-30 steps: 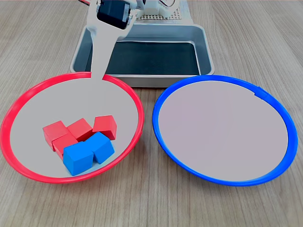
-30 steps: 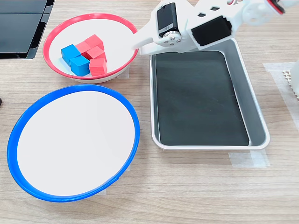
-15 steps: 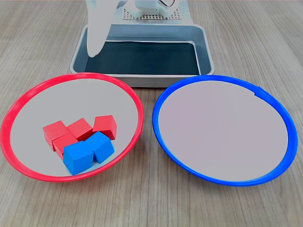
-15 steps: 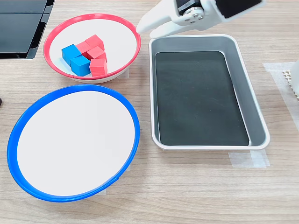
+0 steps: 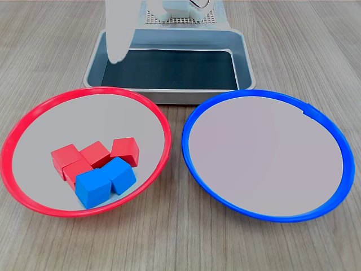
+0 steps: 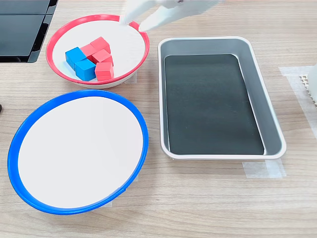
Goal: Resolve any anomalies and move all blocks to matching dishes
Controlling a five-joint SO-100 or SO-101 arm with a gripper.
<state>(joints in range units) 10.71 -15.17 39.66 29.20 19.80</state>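
While the two blue blocks [image 5: 104,182] sat among red blocks [image 5: 93,157] in the red-rimmed dish [image 5: 22,130], you did best to drop straight onto the outermost blue one. Your claw [image 6: 141,15] hung above that dish's far rim in the second exterior view, fingers slightly spread, gripping nothing, well apart from the cubes; nearer the camera, the blue-rimmed dish [image 5: 338,141] waited bare

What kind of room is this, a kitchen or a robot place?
Probably a robot test bench, not a kitchen: a white robot tool hangs over a wooden table, with toy blocks in a red dish and taped-down tray.
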